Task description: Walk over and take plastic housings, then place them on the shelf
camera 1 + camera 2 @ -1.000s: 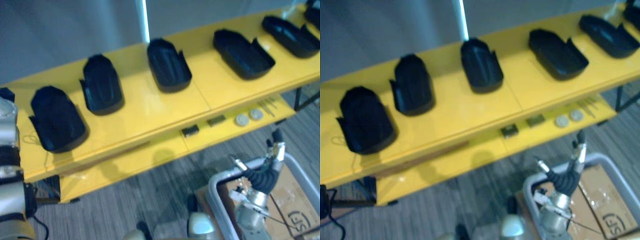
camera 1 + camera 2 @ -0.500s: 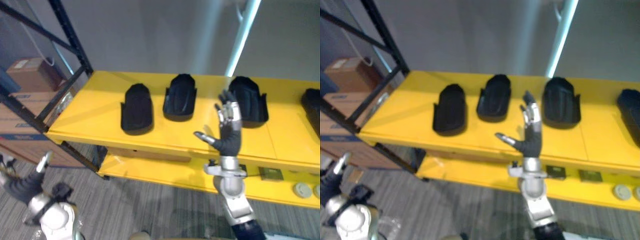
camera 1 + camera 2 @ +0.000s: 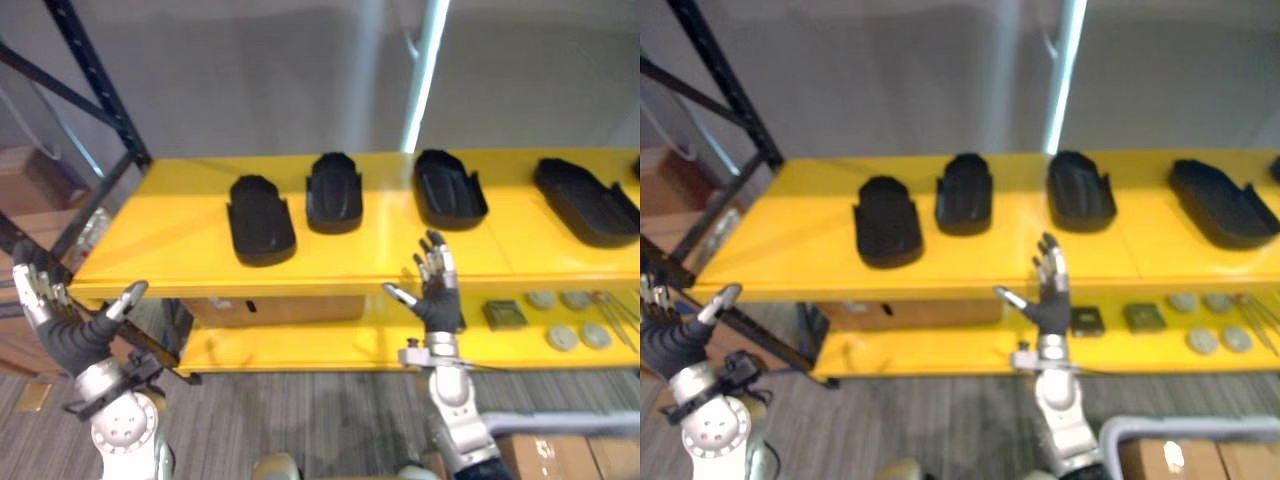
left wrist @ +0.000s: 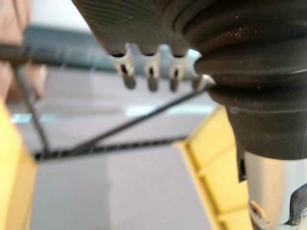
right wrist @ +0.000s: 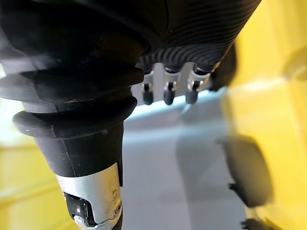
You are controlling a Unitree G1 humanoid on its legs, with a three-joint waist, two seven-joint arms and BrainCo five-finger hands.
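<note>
Several black plastic housings lie in a row on the yellow shelf top (image 3: pixel 160 235): one at the left (image 3: pixel 260 217), one beside it (image 3: pixel 334 190), a third (image 3: pixel 449 187) and a fourth at the right (image 3: pixel 585 199). My right hand (image 3: pixel 437 293) is raised in front of the shelf's front edge, fingers straight and spread, holding nothing. My left hand (image 3: pixel 62 331) is up at the lower left, short of the shelf's left end, fingers spread and empty. The right wrist view has housings (image 5: pixel 247 167) on yellow.
A black steel rack post and brace (image 3: pixel 92 77) stand at the shelf's left end. The lower yellow shelf holds small dark parts (image 3: pixel 503 314) and round discs (image 3: pixel 563 337). A grey bin rim (image 3: pixel 1185 428) with cardboard inside sits on the floor at the lower right. Cardboard boxes (image 3: pixel 20 170) stand far left.
The camera has swung, so the shelf sits further right and lower in view. My right hand has moved at the same height before the shelf edge. My left hand has dropped at the lower left.
</note>
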